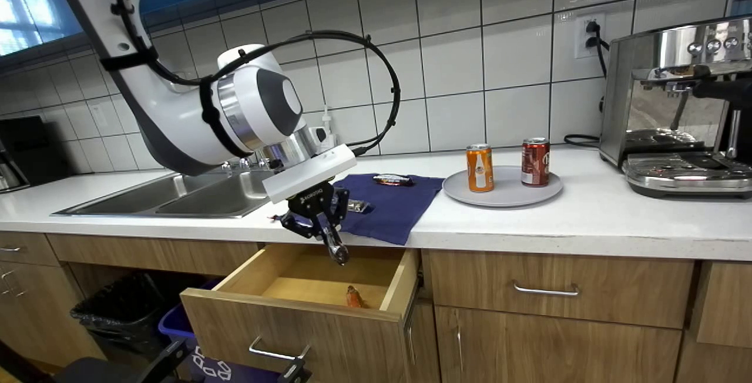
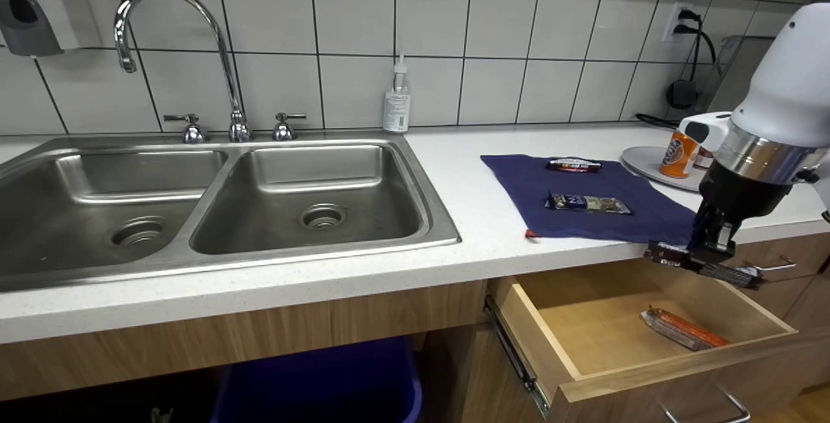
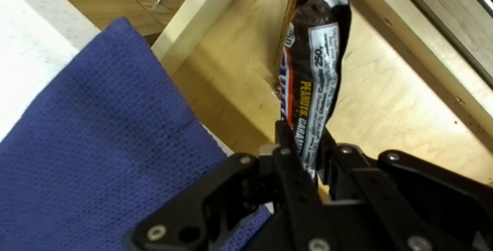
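Because the tool point(image 3: 305, 143) was clamped midway along the candy bar point(image 3: 314, 74), both ends jutted free, open drawer point(image 2: 596, 306) below.

Wears smooth white casing point(image 1: 164, 113) with dark grey panels point(image 1: 279, 100) and silver metal bands point(image 1: 237, 114), crossed by black straps point(image 1: 129, 60) and a thick looping black cable point(image 1: 395, 86). Ends, past a white rectangular wrist box point(image 1: 311, 172), in a black jointed gripper point(image 3: 306, 147) bearing white ROBOTIQ lettering point(image 1: 310, 196) and round silvery screws point(image 3: 156, 232).
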Controlling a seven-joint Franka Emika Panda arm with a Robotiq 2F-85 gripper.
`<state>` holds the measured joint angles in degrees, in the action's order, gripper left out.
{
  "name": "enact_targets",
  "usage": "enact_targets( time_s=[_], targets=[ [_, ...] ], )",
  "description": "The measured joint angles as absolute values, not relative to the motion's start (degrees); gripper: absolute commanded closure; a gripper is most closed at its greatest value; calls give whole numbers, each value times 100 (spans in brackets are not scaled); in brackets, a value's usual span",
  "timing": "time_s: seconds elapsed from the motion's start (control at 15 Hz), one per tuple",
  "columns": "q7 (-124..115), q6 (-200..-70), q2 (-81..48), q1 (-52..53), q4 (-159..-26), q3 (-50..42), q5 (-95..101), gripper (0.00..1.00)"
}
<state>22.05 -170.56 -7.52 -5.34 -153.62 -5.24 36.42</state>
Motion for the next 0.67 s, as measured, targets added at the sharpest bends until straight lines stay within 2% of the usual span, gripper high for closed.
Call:
enact_targets(
  time_s=[0.27,0.33,0.4,0.67],
  targets=[
    [2205,-17054,-764,-534,-15363,-546,3724,96],
    [2205,-17053,-766,-534,-15364,-558,3747,58],
    [2205,-17053,-767,-534,-15365,-570,3760,57],
    [2205,-17053,-767,-534,-15368,-606,3767,29]
  ],
)
